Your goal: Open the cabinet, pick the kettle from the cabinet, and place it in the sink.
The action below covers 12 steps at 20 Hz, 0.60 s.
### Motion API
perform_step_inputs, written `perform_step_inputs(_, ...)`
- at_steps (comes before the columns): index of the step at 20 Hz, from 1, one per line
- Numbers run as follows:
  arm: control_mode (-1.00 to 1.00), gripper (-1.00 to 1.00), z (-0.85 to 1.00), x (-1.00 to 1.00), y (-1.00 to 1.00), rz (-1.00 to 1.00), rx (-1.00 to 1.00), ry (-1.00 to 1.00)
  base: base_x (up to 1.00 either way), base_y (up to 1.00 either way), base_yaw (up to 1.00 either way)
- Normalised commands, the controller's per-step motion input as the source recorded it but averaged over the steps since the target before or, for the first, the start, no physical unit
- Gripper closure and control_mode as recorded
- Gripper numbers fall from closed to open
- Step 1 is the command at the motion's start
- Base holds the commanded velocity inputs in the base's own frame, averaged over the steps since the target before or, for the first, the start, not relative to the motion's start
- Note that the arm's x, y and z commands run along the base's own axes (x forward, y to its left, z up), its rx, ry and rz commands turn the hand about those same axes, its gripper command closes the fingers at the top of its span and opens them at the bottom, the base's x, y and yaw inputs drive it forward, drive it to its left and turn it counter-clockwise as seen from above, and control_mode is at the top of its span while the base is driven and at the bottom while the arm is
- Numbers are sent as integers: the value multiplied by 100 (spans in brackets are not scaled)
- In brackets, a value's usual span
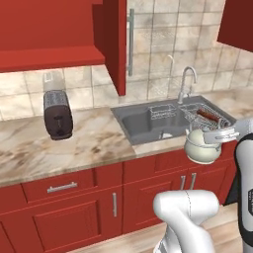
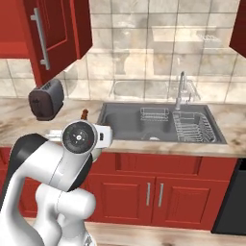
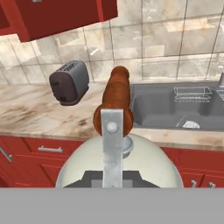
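Fingers [image 1: 221, 134] clamped narrow on the reddish-brown bar handle [image 3: 117, 98] of the small round cream-white kettle [image 1: 201, 147]. Kettle held off the marbled beige desk [image 1: 74, 143], in the air in front of the red lower cupboards [image 1: 89, 207], near the front right edge of the wide rectangular grey metal sink [image 1: 143, 123]. Wire dish rack [image 2: 192, 126] inside the basin beside the curved chrome faucet [image 1: 186, 81]. Tall red wooden cabinet [image 1: 116, 44] door swung open above. Boxy grey toaster [image 1: 57, 114] standing on the desk, well apart to the left.
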Motion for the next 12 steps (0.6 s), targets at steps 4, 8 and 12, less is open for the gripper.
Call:
perform_step_inputs(4, 100, 100, 0, 0, 0, 0, 0, 0, 36, -45, 4)
perform_step_inputs(8, 100, 100, 0, 0, 0, 0, 0, 0, 34, -46, 4)
perform_step_inputs(12, 100, 100, 0, 0, 0, 0, 0, 0, 31, -45, 7)
